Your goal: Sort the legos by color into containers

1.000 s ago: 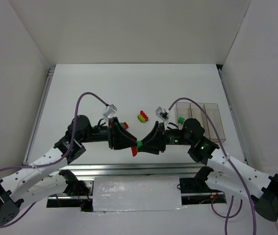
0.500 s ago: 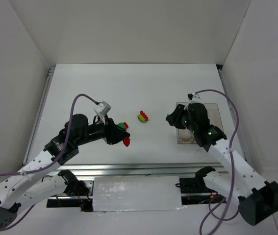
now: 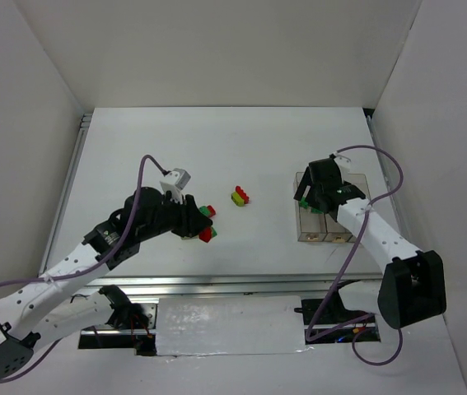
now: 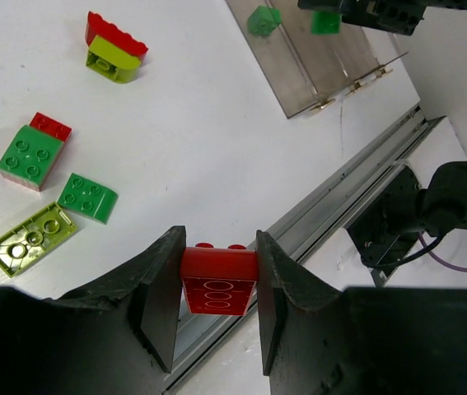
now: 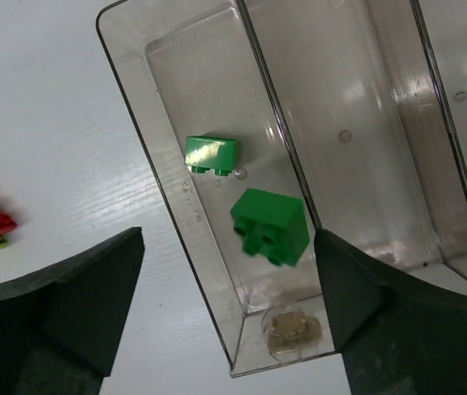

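Two green legos [image 5: 211, 154] showed inside the leftmost of the clear containers [image 5: 208, 82]. They were directly beneath the right gripper [image 5: 229, 255], whose jaws were spread wide and pointed down, its arm stretched forward over the row. A red lego [image 4: 217, 280] was pinched between the jaws of the left gripper [image 4: 217, 288]. That arm reached forward and inward, high above the counter [image 4: 192, 140]. Several loose legos [image 4: 31, 152] lay near it.
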